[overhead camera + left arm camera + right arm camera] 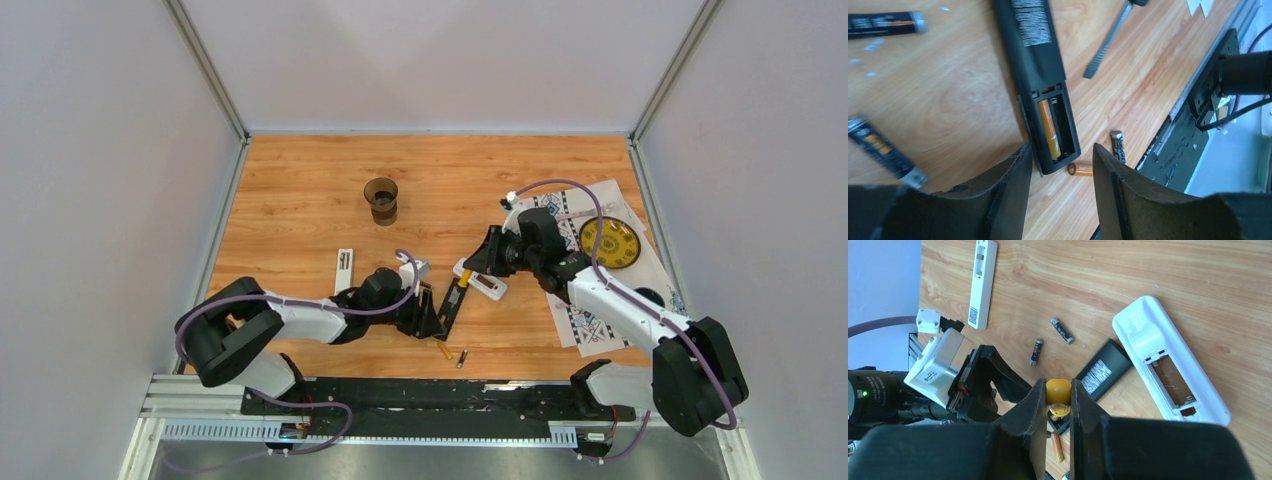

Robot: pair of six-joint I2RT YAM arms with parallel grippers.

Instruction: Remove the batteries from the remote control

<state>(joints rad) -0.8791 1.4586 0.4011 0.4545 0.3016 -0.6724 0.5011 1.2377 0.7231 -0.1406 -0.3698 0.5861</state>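
Left claw [1061,156] fills the foreground of its own view, fingers apart and holding nothing, with the open end of the black remote [1032,55] just ahead of its tips. One orange cell [1049,127] lies in the remote's bay, in the slot toward this claw's left finger; the slot beside it is bare. The other batteries are out on the table: a loose orange cell [1080,169] between the fingers, right at the remote's end, a grey cell [1118,145] just off the right finger, and two dark cells [885,156] well out past the left finger. Right claw [1057,384] is clamped on the yellow handle of a screwdriver [1058,392]; a white remote [1168,357], its bay bare, lies off to that claw's right. The step in hand looks to be freeing the last cell. It sits hard against the bay wall, so a pinch has little room. A surer way is to drop one tip into the bare slot and roll the cell up and out, or lever one end with the screwdriver. The remote should be pinned so it does not skid, and the loose orange cell left unbumped.
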